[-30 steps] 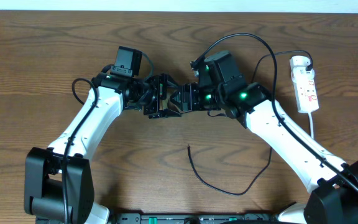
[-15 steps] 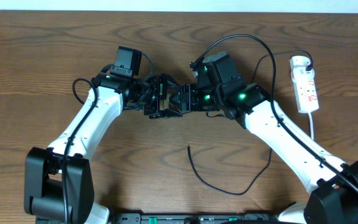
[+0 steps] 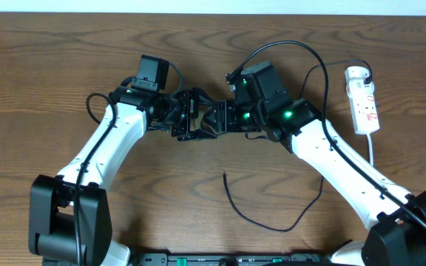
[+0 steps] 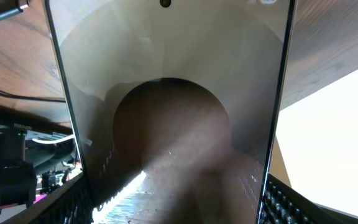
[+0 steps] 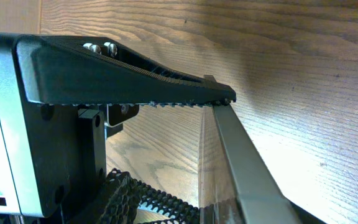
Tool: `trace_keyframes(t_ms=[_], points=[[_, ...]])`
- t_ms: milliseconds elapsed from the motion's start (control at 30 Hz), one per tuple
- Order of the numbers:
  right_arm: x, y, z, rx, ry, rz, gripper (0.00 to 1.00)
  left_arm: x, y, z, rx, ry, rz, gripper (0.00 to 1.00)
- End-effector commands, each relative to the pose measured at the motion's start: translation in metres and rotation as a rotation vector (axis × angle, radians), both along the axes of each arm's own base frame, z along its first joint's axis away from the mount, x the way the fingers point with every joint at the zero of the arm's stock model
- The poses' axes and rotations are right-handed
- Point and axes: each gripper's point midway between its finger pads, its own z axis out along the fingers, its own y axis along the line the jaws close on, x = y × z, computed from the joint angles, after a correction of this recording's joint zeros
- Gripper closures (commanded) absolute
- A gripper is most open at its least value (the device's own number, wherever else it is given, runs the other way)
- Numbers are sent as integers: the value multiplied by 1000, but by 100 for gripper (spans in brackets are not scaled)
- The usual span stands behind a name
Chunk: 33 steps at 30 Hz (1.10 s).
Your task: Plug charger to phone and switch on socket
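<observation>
Wooden table (image 3: 50, 66), phone (image 4: 173, 93) tight in left gripper (image 3: 187, 118), right gripper (image 3: 215, 120) at its edge, grip unclear.

Phone (image 4: 173, 124) at centre, above the tabletop (image 3: 50, 66), between left end effector (image 3: 187, 118) and right end effector (image 3: 217, 118); socket (image 3: 364, 100) far right; charger (image 3: 272, 229) looped nearer, centre-right.

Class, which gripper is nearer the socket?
Right. Both meet at the phone mid-table: the right gripper is on the side facing the socket, and the left gripper is beyond it, farther away.
</observation>
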Motion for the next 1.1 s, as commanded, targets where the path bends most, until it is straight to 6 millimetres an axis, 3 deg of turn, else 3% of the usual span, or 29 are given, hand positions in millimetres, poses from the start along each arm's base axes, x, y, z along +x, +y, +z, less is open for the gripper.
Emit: trace_keyframes(t_ms=[0,167,467,1067], points=[[-4,-3,-7,-23,19,-8,52,0,-1,11,-12,-36,-7,93],[-4,-12,-16,-78,31,-38,52,0,-1,10,-4,-47,-10,93],[-3,-12,-15,-82,18,-34,53,0,-1,10,-3,-52,-14,93],[-3,-12,-15,-82,18,-34,67,0,-1,10,-2,-64,-23,93]])
